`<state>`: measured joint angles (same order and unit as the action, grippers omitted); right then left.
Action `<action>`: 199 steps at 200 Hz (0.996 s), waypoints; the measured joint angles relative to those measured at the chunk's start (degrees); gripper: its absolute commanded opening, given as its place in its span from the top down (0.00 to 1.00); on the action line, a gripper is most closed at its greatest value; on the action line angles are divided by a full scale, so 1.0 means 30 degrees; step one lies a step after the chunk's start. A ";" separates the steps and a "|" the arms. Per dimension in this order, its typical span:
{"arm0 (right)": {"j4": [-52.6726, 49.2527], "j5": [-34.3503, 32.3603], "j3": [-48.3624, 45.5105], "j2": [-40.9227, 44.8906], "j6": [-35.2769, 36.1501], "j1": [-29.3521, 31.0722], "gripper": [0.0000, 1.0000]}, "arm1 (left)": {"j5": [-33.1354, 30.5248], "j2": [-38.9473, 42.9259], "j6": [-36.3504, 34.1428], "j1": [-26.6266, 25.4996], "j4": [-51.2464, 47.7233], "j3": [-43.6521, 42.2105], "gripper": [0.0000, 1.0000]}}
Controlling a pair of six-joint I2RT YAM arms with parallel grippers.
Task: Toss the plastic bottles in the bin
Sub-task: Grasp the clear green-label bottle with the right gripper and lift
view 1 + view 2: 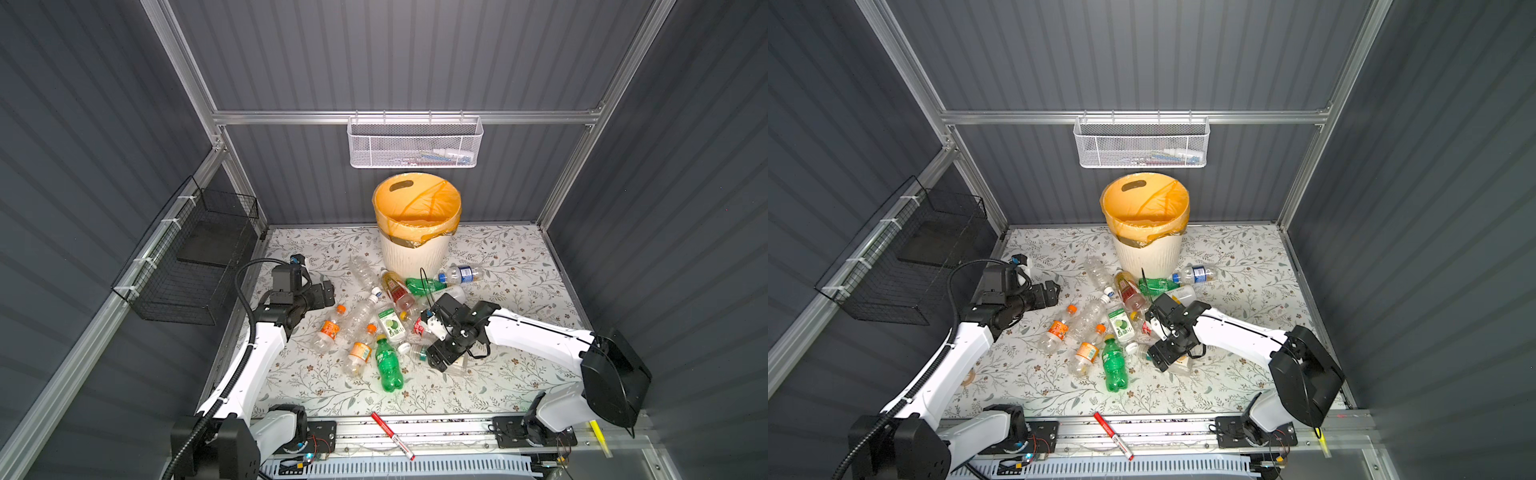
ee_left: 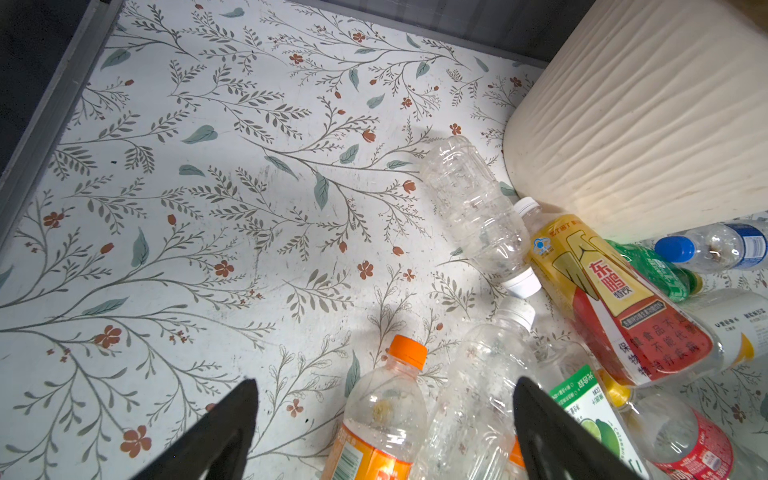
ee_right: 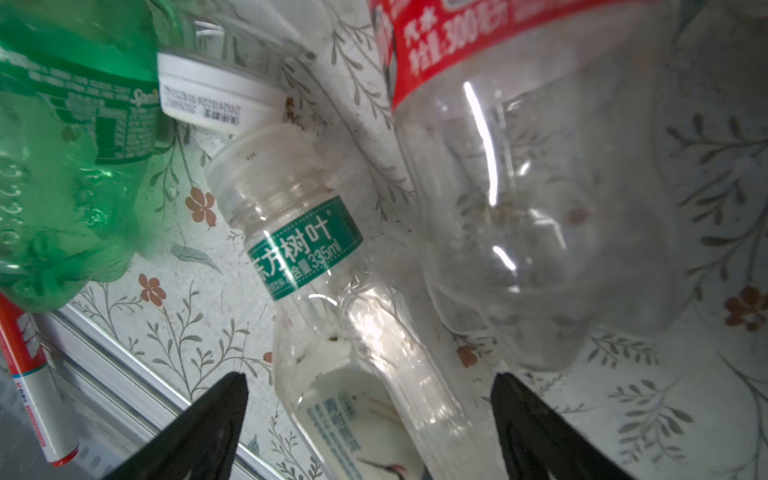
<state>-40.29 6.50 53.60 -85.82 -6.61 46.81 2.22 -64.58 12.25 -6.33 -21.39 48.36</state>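
At the left, the left gripper [image 2: 384,388] hovers over the floral table [image 1: 519,266], jaws spread wide and holding nothing, near an orange-capped bottle [image 1: 330,328]. In the middle, the plastic bottles [image 1: 388,365] lie scattered on their sides (clear, green, some orange-labelled). The rearmost lie just beside the foot of the bin [image 1: 415,257], which stands upright at the back centre with an orange liner [image 1: 411,203]. To the right, the right gripper [image 3: 370,376] points down over the heap, jaws wide on either side of a clear teal-labelled bottle [image 3: 307,245], not gripping it.
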 measured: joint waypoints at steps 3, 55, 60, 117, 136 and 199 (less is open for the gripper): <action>0.0022 -0.0058 0.0000 -0.0051 -0.0044 0.0051 0.09 | 0.0000 -0.0015 0.0000 0.0000 -0.0007 0.0000 0.04; 0.0444 -0.0780 -0.0189 -0.0517 -0.0692 0.0947 0.24 | 0.0138 -0.0131 0.0007 -0.0007 0.0015 -0.0051 0.04; 0.0495 -0.0816 -0.0240 -0.0525 -0.0736 0.1005 0.26 | 0.0138 -0.0138 0.0000 -0.0007 0.0029 -0.0051 0.04; 0.0729 -0.0882 -0.1173 0.0517 -0.1690 0.1508 0.43 | 0.0226 -0.0277 0.0007 0.0000 0.0109 -0.0073 0.05; 0.0576 -0.0838 -0.1545 0.2047 -0.2164 0.1705 0.44 | 0.0277 -0.0342 0.0007 -0.0007 0.0146 -0.0073 0.05; 0.0525 -0.2412 -0.3694 1.0557 -0.6834 -0.0095 0.46 | 0.0721 -0.0991 0.0168 -0.0007 0.0204 -0.0073 0.06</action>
<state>-38.72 -0.73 42.52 -54.15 -27.11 46.52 4.38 -67.55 12.75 -6.35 -20.78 48.14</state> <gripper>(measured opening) 0.560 0.943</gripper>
